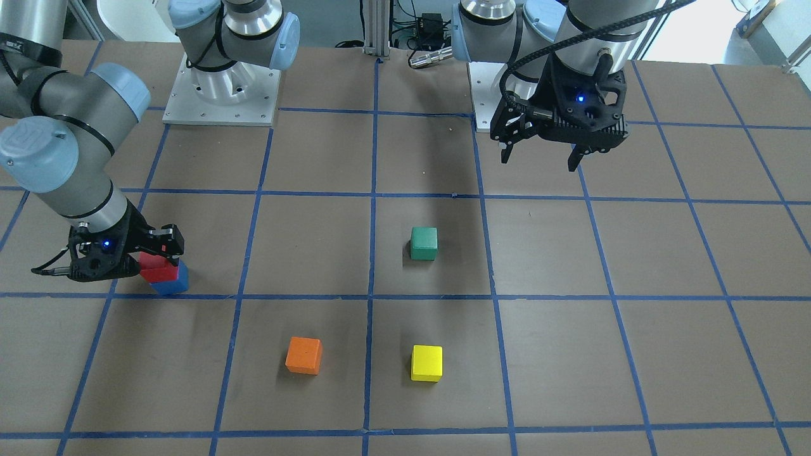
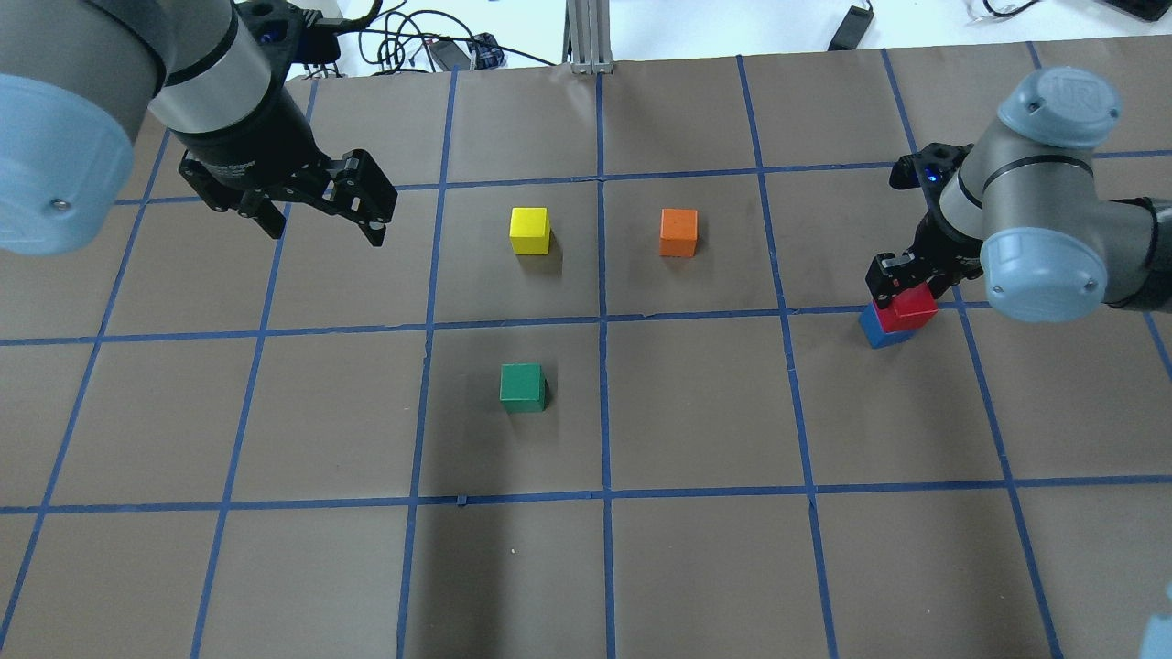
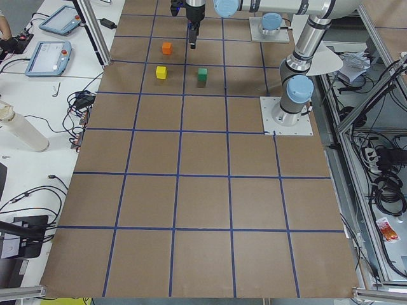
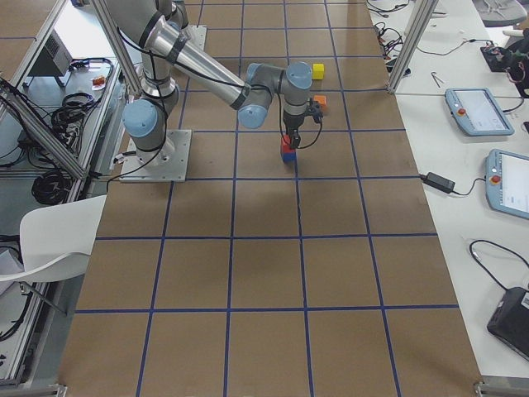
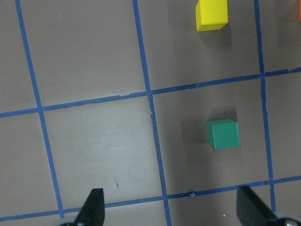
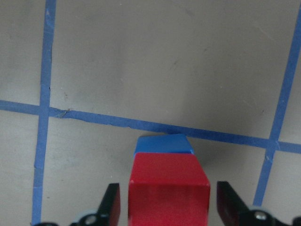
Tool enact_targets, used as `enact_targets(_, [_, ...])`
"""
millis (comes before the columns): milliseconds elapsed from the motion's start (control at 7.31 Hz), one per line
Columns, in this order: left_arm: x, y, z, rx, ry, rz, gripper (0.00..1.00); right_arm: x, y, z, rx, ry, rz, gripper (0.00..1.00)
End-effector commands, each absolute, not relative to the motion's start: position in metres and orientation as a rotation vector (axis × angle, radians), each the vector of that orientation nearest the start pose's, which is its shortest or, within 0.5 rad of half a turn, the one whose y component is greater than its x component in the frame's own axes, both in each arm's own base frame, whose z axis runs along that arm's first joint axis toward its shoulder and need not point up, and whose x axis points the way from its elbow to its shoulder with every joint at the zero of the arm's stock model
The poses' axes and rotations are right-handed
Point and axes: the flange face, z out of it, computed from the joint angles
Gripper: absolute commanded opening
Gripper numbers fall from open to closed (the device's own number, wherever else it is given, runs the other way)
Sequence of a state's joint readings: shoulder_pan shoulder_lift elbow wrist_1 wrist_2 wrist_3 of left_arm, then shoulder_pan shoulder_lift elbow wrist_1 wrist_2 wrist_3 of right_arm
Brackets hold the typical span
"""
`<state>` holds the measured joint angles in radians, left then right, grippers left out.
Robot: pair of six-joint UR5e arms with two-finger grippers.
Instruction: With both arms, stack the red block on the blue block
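The red block sits on top of the blue block, a little askew, at the robot's right side of the table. The stack also shows in the overhead view, red block on blue block. My right gripper is low around the red block. In the right wrist view the red block lies between the fingers with a narrow gap on each side, so the jaws are open. My left gripper hangs open and empty above the table, far from the stack.
A green block lies near the table's middle. A yellow block and an orange block lie beyond it. The brown table has a blue tape grid.
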<state>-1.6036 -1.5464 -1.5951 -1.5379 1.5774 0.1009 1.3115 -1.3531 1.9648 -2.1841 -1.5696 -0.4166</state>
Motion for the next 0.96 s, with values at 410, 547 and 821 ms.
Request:
enact_targets(410, [-0.149, -0.48, 0.49, 0.211, 3.125, -0.048, 1.0, 0.007, -0.513, 0.36, -0.066, 3.134, 0.054, 1.0])
enact_targets(547, [-0.148, -0.481, 0.49, 0.209, 3.125, -0.05, 1.0, 0.015, -0.499, 0.399, 0.035, 3.131, 0.085, 1.0])
enact_targets(821, [-0.149, -0.481, 0.49, 0.209, 3.126, -0.048, 1.0, 0.056, -0.492, 0.442, 0.1, 3.131, 0.12, 1.0])
